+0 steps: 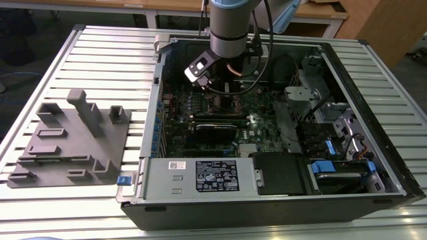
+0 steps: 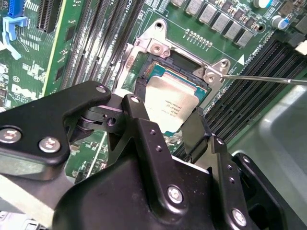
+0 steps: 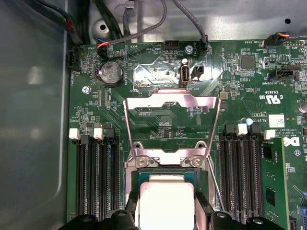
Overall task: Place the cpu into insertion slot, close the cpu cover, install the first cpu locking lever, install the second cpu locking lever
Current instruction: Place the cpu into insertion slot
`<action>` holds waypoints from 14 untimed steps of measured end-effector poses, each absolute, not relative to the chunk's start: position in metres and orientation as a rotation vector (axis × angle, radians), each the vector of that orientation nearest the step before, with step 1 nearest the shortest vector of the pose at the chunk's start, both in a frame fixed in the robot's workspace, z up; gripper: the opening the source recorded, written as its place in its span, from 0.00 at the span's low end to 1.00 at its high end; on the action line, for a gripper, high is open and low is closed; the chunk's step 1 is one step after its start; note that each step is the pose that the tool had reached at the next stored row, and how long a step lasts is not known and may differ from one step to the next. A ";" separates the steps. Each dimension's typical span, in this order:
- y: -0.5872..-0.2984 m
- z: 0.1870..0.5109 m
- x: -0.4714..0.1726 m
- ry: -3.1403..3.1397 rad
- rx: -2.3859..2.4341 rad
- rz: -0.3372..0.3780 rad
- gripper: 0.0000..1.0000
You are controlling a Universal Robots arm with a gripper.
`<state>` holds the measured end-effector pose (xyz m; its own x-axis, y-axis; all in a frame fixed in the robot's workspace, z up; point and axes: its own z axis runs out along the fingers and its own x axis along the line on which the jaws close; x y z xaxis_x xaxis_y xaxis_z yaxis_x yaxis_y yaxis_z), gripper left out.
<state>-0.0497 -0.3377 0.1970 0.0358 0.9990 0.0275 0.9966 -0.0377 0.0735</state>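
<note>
Open computer case (image 1: 267,212) lies on its side on a slatted tabletop (image 1: 100,45). The arm (image 1: 230,25) reaches down into it over the motherboard.

Hand (image 2: 168,115): black fingers (image 2: 139,117) set against two opposite edges of the cpu (image 2: 170,100), clamped on it. In the first wrist view the cpu (image 3: 165,203) sits directly over the insertion slot (image 2: 175,61), just past the hinge. Whether it is seated or a little above, cannot tell.

The cpu cover (image 3: 170,99) is swung open, away from the slot, and green board shows through its cut-out. One locking lever (image 2: 259,79), a thin metal rod, juts out sideways from the slot's corner.

Around it:
- Long black memory slots (image 3: 93,177) flank the slot on both sides.
- A coin cell (image 3: 109,73) and bundled cables (image 3: 144,19) lie beyond the cover.
- A grey moulded fixture (image 1: 73,145) sits on the tabletop, at the exterior view's left of the case.

Writing:
- A large printed label (image 1: 217,175) on the power supply box.
- A small white sticker (image 3: 276,120) on the board.
- Faint print on the cpu top, too small to make out.
</note>
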 end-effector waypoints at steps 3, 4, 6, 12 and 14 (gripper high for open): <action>-0.338 0.197 -0.050 2.154 2.235 0.107 0.54; -0.338 0.197 -0.050 2.152 2.233 0.103 0.54; -0.338 0.197 -0.050 2.147 2.227 0.090 0.54; -0.338 0.196 -0.050 2.146 2.226 0.088 0.54; -0.338 0.196 -0.050 2.146 2.226 0.088 0.54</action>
